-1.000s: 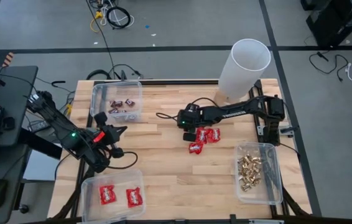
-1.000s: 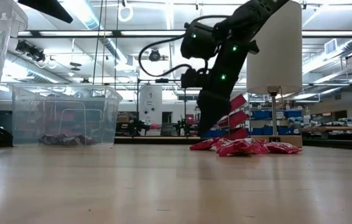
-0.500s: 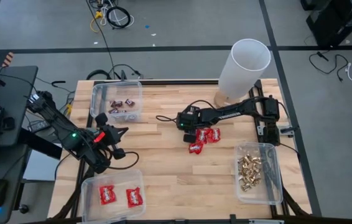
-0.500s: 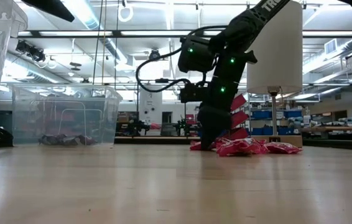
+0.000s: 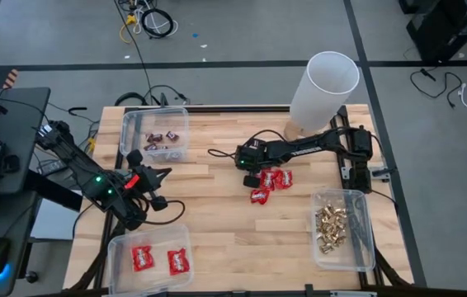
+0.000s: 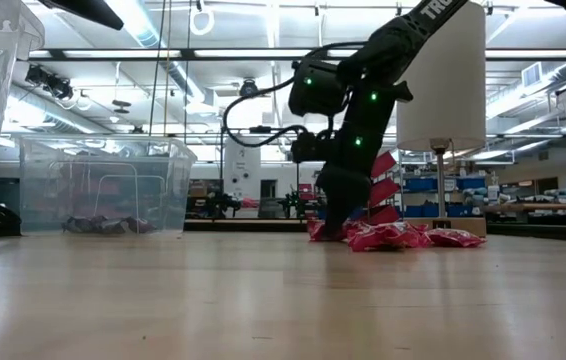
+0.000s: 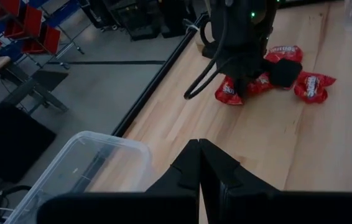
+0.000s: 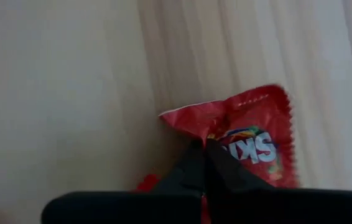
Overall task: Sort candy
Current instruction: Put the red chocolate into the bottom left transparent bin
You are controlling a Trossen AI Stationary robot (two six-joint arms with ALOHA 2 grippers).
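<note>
Red packets (image 5: 268, 183) sit mid-table, 9 o'clock of the gold-foil bin (image 5: 338, 228). Light, crinkly, slippery film; best grabbed at a crimped edge. Right gripper (image 8: 204, 163) is down on the pile, fingers pressed together, pinching one packet's edge (image 8: 250, 137). Left gripper (image 7: 199, 163) waits closed, empty, near the red-packet bin (image 5: 151, 257).

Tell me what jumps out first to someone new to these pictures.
The right gripper is down at a cluster of red packets mid-table, its fingers closed on one red packet. Behind it a tall white cylinder stands at the far edge. The left gripper waits, shut, between two clear bins.
</note>
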